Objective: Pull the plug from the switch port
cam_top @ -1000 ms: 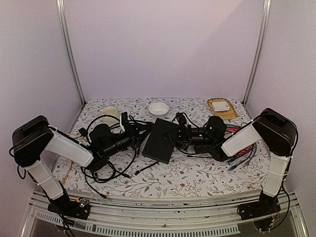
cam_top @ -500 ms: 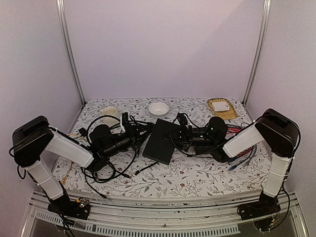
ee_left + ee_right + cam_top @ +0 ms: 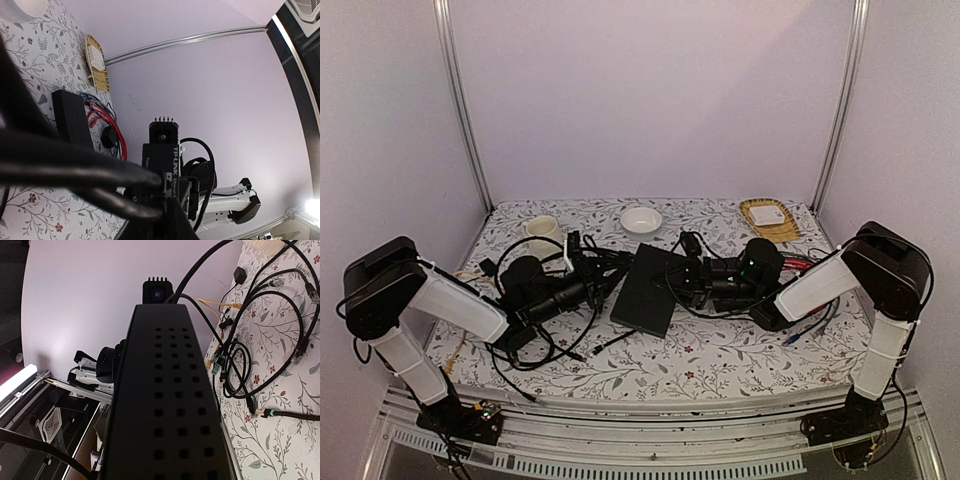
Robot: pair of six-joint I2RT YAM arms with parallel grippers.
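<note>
– Cloth first: a floral tablecloth covers the whole surface, pale lilac walls close in on three sides, and aluminium posts run up the back corners. What's on it?
– Dead centre of the top view is the switch, flat and black, held up in the air at a slant with an arm on either side. Along the back edge there's a white bowl, a cream cup to its left, and a bamboo tray at upper right carrying a small white block.
– And the right gripper?
– Reaching in from the right, clamped on the switch's right-hand edge. Its wrist view has the switch large in front, with vent holes running away up the middle of the frame.
– Left gripper?
– Nearly closed at the switch's upper-left edge, buried in black cables. From its own wrist camera the dark fingers converge just in front of the switch's narrow face. It's too murky to tell whether the plug sits between them.
– Anything else on the table?
– Red cables are bunched at mid right beside the right arm, and the left wrist view catches a second black box next to them. Loose black loops sprawl over the cloth at lower left, just short of the metal rail along the bottom.
</note>
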